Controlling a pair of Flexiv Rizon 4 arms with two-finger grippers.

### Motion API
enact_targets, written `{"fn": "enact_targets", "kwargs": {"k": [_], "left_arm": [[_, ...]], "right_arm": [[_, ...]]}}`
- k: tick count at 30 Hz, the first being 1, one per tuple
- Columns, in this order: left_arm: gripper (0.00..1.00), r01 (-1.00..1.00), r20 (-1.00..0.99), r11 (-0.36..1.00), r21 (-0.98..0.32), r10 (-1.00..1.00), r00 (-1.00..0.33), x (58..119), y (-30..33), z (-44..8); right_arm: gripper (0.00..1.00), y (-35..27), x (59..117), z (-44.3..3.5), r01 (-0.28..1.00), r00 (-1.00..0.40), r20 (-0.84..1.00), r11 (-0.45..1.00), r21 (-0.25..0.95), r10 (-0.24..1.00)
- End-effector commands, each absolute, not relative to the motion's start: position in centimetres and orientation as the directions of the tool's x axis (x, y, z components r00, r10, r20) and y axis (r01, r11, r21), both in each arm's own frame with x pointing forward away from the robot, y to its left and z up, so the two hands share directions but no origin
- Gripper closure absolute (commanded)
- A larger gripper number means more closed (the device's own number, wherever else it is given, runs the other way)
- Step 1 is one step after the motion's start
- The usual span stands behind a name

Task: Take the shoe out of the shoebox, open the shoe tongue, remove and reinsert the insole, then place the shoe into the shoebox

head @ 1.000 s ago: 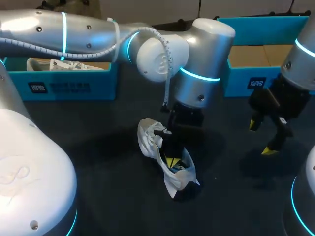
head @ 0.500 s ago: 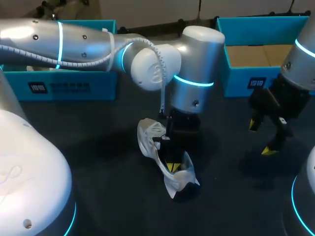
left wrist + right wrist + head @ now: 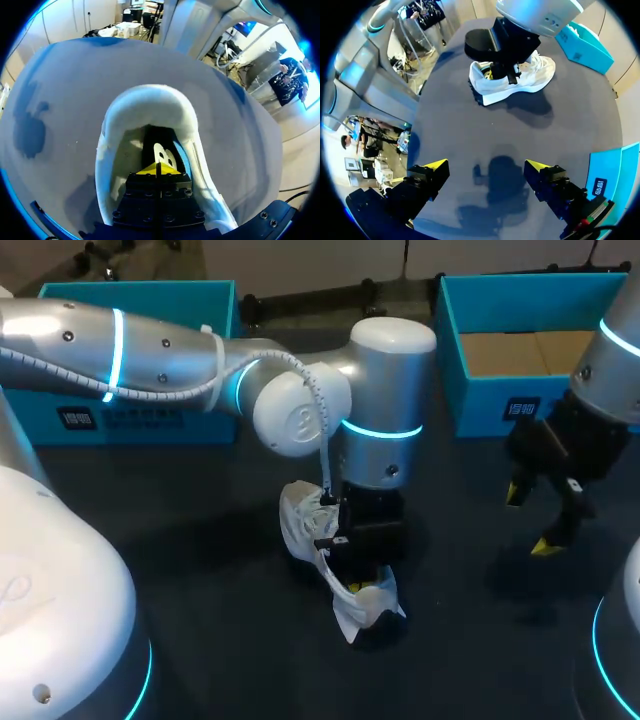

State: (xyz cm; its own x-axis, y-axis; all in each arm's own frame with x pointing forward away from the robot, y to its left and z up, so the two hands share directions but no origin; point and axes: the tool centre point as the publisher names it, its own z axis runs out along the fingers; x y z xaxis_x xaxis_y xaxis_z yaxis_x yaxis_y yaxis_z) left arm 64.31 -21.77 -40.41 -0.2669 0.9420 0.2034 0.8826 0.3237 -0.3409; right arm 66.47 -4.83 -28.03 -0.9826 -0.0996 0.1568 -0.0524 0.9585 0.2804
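Shoe: the white shoe stands on its sole in the middle of the table, out of the box.
Which way it lies: slanted. Its toe points away and to the left, and its heel is at the near end.
Left end effector: it pokes down at a slant into the heel opening. Its yellow tips are pressed close together, just over the dark insole. I cannot tell if they pinch it.
Right end effector: wide open, holding nothing, and well apart from the shoe on the right.
Nearer arm: the left one, as it is already inside the shoe.
Next move, my guess: the insole lies along the shoe, so it should come out up and back past the heel.
Shoebox: the blue box by the right arm is open and empty.
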Motion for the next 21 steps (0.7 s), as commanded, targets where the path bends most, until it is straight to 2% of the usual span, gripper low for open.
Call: {"fn": "enact_targets", "kwargs": {"k": [1, 9, 21], "left_arm": [[1.00, 0.884, 0.175, 0.315, -0.346, 0.947, -0.269, 64.6, -21.3, -39.5], [1.00, 0.891, 0.196, 0.283, -0.354, 0.954, -0.225, 64.1, -21.7, -36.3], [1.00, 0.909, 0.312, 0.293, -0.297, 0.929, -0.197, 62.8, -21.1, -40.6]], "right_arm": [[0.00, -4.8, 66.4, -28.1, -0.053, -0.983, 0.156, 0.959, 0.278, -0.099], [0.00, -4.8, 66.4, -28.1, -0.053, -0.983, 0.156, 0.959, 0.278, -0.099], [0.00, -4.8, 66.4, -28.1, -0.053, -0.983, 0.156, 0.959, 0.278, -0.099]]}}
